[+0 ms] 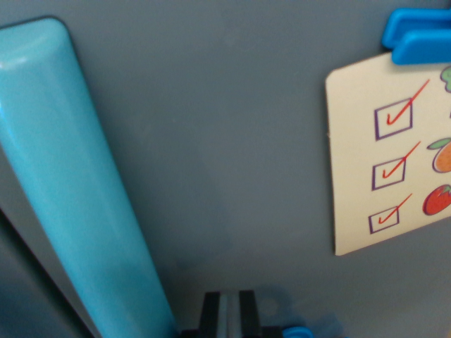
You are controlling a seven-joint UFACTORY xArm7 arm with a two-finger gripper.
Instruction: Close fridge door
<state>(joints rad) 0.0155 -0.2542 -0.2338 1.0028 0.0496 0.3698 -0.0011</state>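
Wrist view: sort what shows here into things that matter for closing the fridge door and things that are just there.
For the job:
- grey door panel
- turquoise handle
- end effector, at the bottom edge, close to the panel

Just there:
- checklist card with red ticks
- blue clip at the card's top

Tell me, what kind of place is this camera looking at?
Probably a kitchen, perhaps a toy or mock one, seen close against a grey fridge door. The clues: a long turquoise handle, and a shopping checklist with red ticks and fruit pictures, held under a blue clip.
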